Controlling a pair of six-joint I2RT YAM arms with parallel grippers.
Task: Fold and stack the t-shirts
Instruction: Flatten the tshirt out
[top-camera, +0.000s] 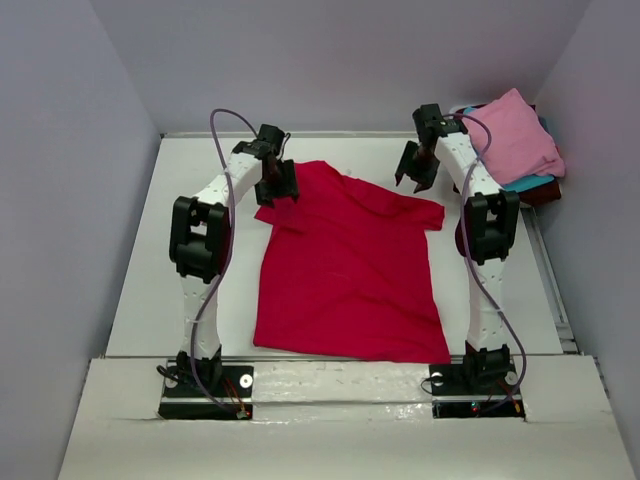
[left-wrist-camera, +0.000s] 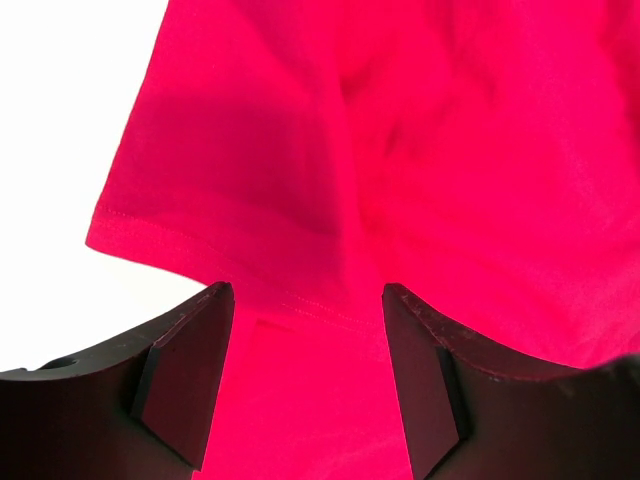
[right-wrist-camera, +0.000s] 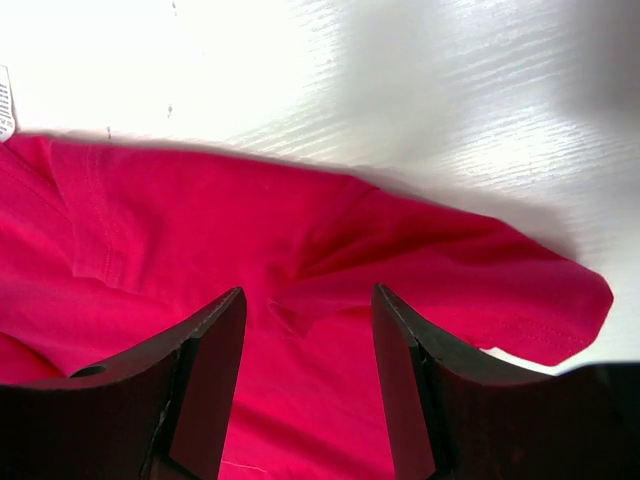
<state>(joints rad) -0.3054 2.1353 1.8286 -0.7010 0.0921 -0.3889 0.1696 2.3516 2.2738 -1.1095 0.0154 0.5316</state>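
Note:
A crimson-red t-shirt (top-camera: 345, 265) lies spread flat on the white table (top-camera: 140, 290), collar end far, hem near. My left gripper (top-camera: 281, 189) hangs open over its left sleeve (left-wrist-camera: 200, 200), holding nothing. My right gripper (top-camera: 416, 170) hangs open above the right shoulder, near the right sleeve (right-wrist-camera: 500, 290), holding nothing. A pile of other t-shirts sits at the far right: a light pink one (top-camera: 515, 140) on top, a teal-blue one (top-camera: 527, 183) and a dark maroon one (top-camera: 545, 192) under it.
Grey walls close in the table on the left, back and right. The table's near edge (top-camera: 330, 358) runs just behind the arm bases. Bare white table (right-wrist-camera: 400, 90) shows beyond the shirt's collar.

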